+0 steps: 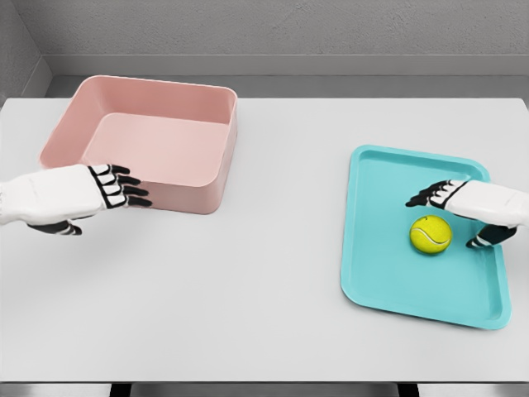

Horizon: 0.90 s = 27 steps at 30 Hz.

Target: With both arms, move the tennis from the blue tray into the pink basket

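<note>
Head view: one tennis ball (431,234) on one blue tray (388,273), one pink basket (211,165), two empty, relaxed hands (83,197) (483,207).

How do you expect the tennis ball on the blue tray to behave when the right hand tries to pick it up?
The tennis ball is round and lies loose on the flat blue tray, so a nudge would probably set it rolling; the raised rim should stop it. Its surface looks felted, so likely not slippery. The right hand hovers open beside it, apparently not yet touching.
</note>
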Each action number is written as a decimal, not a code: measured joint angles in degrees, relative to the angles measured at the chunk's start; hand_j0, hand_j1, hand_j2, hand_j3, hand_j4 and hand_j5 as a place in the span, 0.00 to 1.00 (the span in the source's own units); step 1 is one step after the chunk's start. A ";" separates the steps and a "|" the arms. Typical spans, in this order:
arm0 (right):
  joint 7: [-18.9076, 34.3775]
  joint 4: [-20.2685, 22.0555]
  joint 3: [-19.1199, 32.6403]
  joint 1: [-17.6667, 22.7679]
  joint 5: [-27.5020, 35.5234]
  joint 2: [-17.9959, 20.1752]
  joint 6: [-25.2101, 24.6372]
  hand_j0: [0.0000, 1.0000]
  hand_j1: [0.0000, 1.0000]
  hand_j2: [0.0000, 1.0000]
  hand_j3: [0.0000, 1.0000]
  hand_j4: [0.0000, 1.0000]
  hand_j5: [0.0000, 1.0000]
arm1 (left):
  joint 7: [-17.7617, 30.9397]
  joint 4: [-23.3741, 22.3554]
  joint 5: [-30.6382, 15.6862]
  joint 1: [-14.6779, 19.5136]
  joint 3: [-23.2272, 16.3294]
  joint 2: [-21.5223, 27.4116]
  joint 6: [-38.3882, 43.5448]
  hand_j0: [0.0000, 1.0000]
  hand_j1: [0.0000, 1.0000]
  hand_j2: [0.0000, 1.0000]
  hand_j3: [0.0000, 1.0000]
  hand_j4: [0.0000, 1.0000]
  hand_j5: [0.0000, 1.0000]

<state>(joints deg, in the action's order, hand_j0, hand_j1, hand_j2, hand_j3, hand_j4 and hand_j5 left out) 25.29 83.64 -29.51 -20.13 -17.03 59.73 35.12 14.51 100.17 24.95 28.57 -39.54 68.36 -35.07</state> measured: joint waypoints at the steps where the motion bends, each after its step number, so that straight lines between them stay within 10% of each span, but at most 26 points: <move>1: 0.01 0.03 -0.13 0.09 -0.03 -0.09 0.00 1.00 1.00 1.00 1.00 1.00 1.00 | 0.00 0.01 0.17 -0.18 -0.31 -0.12 0.00 1.00 1.00 1.00 1.00 1.00 1.00; 27: 1.34 7.09 -2.19 0.44 0.16 1.12 0.00 1.00 1.00 1.00 1.00 1.00 1.00 | -0.25 -3.86 -8.52 -1.76 -2.65 0.37 0.00 1.00 1.00 1.00 1.00 1.00 1.00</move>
<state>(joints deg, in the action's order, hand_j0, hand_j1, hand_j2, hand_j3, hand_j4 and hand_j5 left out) 26.63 90.73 -31.70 -19.69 -16.88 60.86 35.12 14.26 96.32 16.43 26.80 -42.19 68.73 -35.07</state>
